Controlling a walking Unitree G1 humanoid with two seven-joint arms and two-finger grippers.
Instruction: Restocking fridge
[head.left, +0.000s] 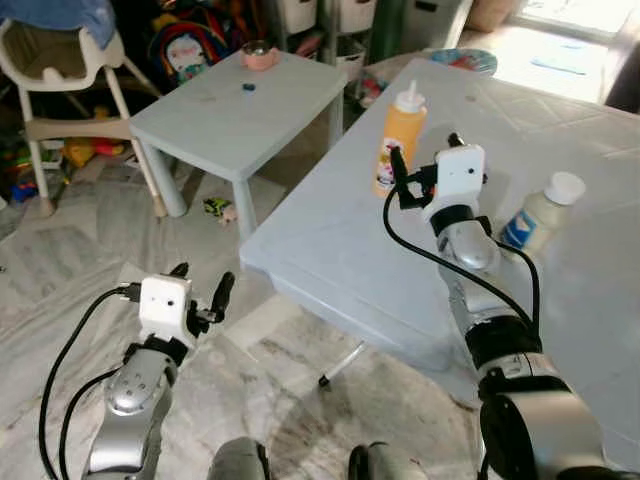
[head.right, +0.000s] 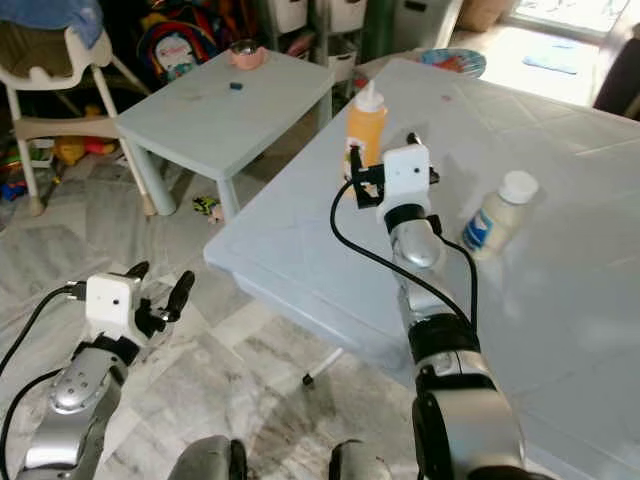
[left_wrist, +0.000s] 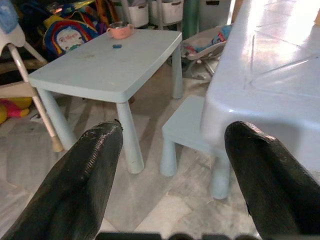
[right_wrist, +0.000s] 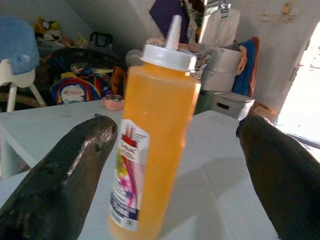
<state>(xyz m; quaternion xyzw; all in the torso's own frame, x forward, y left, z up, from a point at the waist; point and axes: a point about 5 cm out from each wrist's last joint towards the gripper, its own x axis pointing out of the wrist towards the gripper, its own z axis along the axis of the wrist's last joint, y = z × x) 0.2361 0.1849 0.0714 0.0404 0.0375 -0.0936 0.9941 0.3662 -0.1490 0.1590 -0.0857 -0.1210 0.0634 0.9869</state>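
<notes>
Your right gripper (right_wrist: 170, 165), fingers spread wide, faced the upright orange sauce bottle (head.left: 398, 138) on the pale blue table (head.left: 330, 250), a white-capped bottle (head.left: 540, 212) standing nearby, while your left gripper (left_wrist: 170, 175) hung open above the marble floor (head.left: 60, 260) beside a small table (head.left: 235, 110) and high chair (head.left: 60, 70).

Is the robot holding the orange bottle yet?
No, nothing is held. The right gripper is open with the orange bottle standing between its fingers, untouched. The left gripper is open too.
</notes>
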